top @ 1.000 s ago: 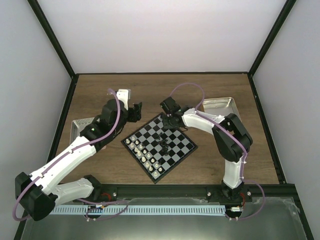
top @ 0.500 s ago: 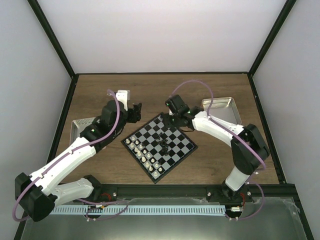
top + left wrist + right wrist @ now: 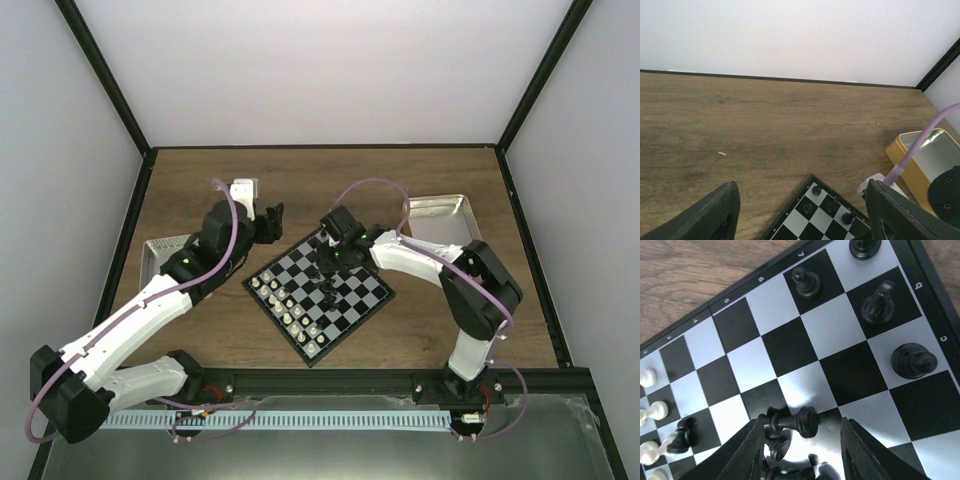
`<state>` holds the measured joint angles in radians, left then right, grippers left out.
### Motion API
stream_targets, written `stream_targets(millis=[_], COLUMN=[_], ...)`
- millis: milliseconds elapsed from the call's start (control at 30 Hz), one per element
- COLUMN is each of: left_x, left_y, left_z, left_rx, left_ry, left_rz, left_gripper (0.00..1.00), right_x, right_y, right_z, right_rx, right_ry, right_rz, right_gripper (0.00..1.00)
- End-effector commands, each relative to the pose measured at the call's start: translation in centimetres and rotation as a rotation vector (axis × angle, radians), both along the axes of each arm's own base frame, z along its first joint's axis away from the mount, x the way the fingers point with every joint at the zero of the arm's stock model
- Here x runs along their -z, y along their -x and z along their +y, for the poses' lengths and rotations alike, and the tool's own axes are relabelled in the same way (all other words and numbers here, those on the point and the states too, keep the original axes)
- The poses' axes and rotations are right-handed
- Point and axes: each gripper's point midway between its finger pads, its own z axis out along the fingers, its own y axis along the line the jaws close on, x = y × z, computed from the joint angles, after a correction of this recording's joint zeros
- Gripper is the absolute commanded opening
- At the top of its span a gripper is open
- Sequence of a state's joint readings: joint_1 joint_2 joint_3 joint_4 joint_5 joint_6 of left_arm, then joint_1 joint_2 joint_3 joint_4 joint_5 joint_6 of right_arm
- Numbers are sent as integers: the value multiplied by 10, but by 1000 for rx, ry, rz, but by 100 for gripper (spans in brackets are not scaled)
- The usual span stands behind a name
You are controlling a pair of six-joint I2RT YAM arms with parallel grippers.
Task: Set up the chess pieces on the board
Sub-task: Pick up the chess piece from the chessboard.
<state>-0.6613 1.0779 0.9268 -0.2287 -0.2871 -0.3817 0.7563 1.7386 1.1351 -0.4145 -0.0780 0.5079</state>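
The board (image 3: 352,300) lies turned like a diamond at the table's middle. White chess pieces (image 3: 287,305) line its near-left edge. Black ones stand at its far corner (image 3: 880,302), and a few lie heaped mid-board (image 3: 329,291). My right gripper (image 3: 334,257) hangs low over the board, open. In the right wrist view a black piece (image 3: 792,421) lies on its side between the spread fingers (image 3: 747,450), with other toppled black pieces just below it. My left gripper (image 3: 268,222) is open and empty off the board's far-left corner (image 3: 812,192).
A metal tray with a tan rim (image 3: 446,212) stands at the back right and also shows in the left wrist view (image 3: 912,162). Another tray (image 3: 160,252) lies at the left under my left arm. Black frame posts and white walls ring the table.
My right gripper drew back to the right of the board's far corner, then swung left and down over the middle squares. The left arm has not moved.
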Motion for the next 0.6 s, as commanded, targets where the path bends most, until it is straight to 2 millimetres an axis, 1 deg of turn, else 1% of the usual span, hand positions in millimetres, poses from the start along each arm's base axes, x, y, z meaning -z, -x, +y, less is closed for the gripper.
stream_targets(millis=[0, 100, 200, 467, 567], left_x=[0, 1, 2, 5, 12], left_y=[0, -1, -1, -1, 1], left_z=[1, 1, 0, -2, -6], left_rx=[-7, -5, -2, 6, 23], left_ry=[11, 10, 8, 15, 31], left_rz=[-6, -5, -3, 4, 28], left_gripper=[71, 71, 71, 71, 71], right_x=[10, 19, 25, 32, 34], right_y=[-5, -5, -5, -4, -4], right_z=[7, 8, 8, 6, 5], right_rx=[46, 50, 54, 83, 92], right_ry=[-13, -1, 4, 3, -3], right_rz=[16, 31, 43, 49, 47], right_gripper=[42, 37, 34, 26, 23])
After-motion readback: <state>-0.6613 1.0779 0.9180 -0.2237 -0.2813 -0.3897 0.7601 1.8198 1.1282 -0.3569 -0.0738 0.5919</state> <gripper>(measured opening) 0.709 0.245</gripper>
